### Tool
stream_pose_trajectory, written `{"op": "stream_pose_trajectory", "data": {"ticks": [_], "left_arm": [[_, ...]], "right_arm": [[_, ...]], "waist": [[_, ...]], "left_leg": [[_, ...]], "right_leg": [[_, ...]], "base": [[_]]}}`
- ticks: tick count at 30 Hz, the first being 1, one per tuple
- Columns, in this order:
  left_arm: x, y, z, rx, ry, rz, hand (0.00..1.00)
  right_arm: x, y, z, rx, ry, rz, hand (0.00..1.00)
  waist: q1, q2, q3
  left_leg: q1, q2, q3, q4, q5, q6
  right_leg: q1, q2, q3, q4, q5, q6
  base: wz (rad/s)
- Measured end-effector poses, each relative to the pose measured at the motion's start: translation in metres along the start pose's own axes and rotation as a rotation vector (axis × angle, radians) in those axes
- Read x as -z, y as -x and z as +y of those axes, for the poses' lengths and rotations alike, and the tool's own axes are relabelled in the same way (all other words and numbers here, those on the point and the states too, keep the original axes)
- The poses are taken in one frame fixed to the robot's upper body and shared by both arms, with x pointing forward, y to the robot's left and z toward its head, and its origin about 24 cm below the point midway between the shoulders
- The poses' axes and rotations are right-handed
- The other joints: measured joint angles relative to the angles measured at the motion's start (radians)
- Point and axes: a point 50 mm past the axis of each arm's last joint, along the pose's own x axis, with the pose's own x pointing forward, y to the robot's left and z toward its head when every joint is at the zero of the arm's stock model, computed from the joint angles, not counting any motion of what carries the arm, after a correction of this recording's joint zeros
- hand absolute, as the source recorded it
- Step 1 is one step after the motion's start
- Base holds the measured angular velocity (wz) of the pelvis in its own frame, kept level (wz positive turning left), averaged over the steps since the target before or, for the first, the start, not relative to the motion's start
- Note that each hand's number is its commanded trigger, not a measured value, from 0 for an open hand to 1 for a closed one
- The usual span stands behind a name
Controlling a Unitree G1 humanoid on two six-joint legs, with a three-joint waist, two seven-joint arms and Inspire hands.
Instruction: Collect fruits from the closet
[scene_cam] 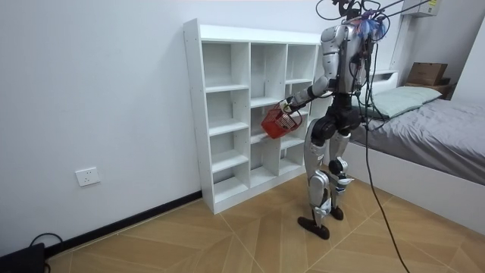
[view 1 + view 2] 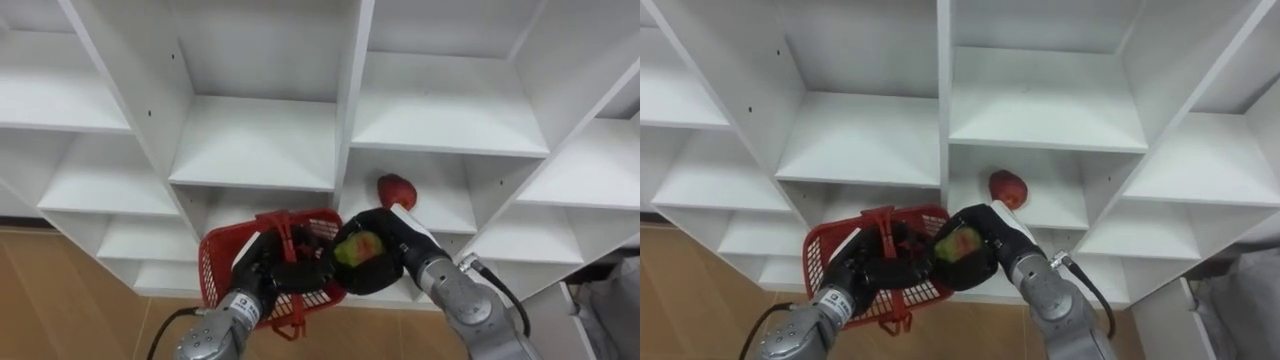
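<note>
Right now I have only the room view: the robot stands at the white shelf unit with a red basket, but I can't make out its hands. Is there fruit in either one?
Observer: Yes. In the eye views the right hand is curled round a green-and-red fruit, at the right edge of the basket.
Operator: What holds the basket up?
Observer: The left hand is curled round its handle.
Operator: Is any fruit on the shelves?
Observer: One red fruit lies on the shelf just beyond the right hand.
</note>
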Motion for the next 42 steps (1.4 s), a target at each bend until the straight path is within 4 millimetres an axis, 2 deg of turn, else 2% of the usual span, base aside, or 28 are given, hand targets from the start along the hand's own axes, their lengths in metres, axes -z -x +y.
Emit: {"op": "stream_pose_trajectory", "data": {"ticks": [15, 18, 19, 20, 21, 22, 42], "left_arm": [[0.0019, -0.0001, -0.0017, 0.008, 0.02, 0.016, 1.0], [0.0019, -0.0002, -0.0019, 0.01, 0.035, 0.015, 1.0], [0.0019, -0.0002, -0.0019, 0.01, 0.035, 0.015, 1.0], [0.0019, -0.0002, -0.0019, 0.01, 0.035, 0.015, 1.0], [0.0019, -0.0002, -0.0019, 0.01, 0.035, 0.015, 1.0], [0.0019, -0.0002, -0.0019, 0.009, 0.035, 0.015, 1.0], [0.0074, 0.0003, -0.0052, 0.022, 0.034, 0.049, 1.0]], "right_arm": [[-0.0025, 0.0, 0.0005, -0.001, 0.037, 0.002, 1.0], [-0.0032, 0.0001, 0.0002, 0.0, 0.04, 0.0, 0.91], [-0.0032, 0.0001, 0.0002, 0.001, 0.04, 0.0, 0.75], [-0.0032, 0.0001, 0.0002, 0.001, 0.04, 0.0, 0.51], [-0.0032, 0.0001, 0.0003, 0.001, 0.04, 0.0, 0.09], [-0.0032, 0.0001, 0.0003, 0.001, 0.039, 0.0, 0.0], [-0.0082, -0.0017, 0.0066, -0.018, 0.019, -0.014, 0.0]], "waist": [[0.008, 0.0, -0.0008], [0.015, -0.001, -0.0011], [0.017, -0.001, -0.0012], [0.021, -0.001, -0.0013], [0.022, -0.002, -0.0016], [0.024, -0.002, -0.002], [0.024, -0.013, -0.0015]], "left_leg": [[0.0, 0.001, 0.0, 0.001, 0.0, 0.0], [0.0, 0.001, 0.0, 0.001, 0.0, 0.0], [0.0, 0.001, 0.0, 0.002, 0.0, 0.0], [0.0, 0.0, 0.0, 0.002, 0.0, 0.0], [0.0, 0.0, -0.001, 0.002, 0.0, 0.0], [0.0, 0.0, -0.001, 0.002, 0.0, 0.0], [0.0, 0.0, -0.001, 0.005, 0.0, 0.0]], "right_leg": [[0.0, 0.0, 0.0, 0.002, 0.0, 0.0], [0.001, 0.0, -0.001, 0.002, 0.0, 0.0], [0.001, 0.0, -0.001, 0.002, 0.0, 0.0], [0.001, -0.001, -0.001, 0.002, 0.0, 0.0], [0.001, -0.001, -0.002, 0.002, 0.0, 0.0], [0.002, -0.001, -0.002, 0.002, 0.0, 0.0], [0.003, -0.007, -0.002, 0.001, 0.0, 0.0]], "base": [[0.0], [0.0], [0.0], [0.0], [0.0], [0.0], [0.0]]}}
